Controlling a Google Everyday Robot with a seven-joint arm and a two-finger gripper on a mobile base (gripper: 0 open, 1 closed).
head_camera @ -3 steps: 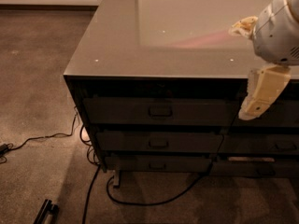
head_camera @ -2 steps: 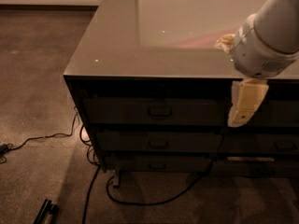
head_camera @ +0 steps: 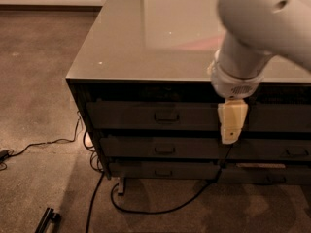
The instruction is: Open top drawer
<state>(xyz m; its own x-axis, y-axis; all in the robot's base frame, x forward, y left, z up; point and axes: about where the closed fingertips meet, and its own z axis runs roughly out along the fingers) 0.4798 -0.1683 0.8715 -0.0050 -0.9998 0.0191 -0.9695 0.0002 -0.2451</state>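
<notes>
The top drawer [head_camera: 126, 115] is the wide dark front at the top of the left stack, shut, with a small rectangular pull [head_camera: 166, 116] at its centre. My gripper [head_camera: 230, 130] hangs from the white arm, pointing down in front of the cabinet. It is to the right of the pull, level with the right end of the top drawer front, and holds nothing that shows.
Two slimmer drawer fronts [head_camera: 165, 149] lie below, and another stack [head_camera: 286, 152] stands to the right. The glossy countertop [head_camera: 160, 33] overhangs the drawers. Black cables [head_camera: 146, 210] run across the floor under the cabinet. A dark object [head_camera: 46, 221] lies at bottom left.
The arm has swung left and lower across the cabinet front, bringing the gripper from the right edge of the view closer to the top drawer's pull.
</notes>
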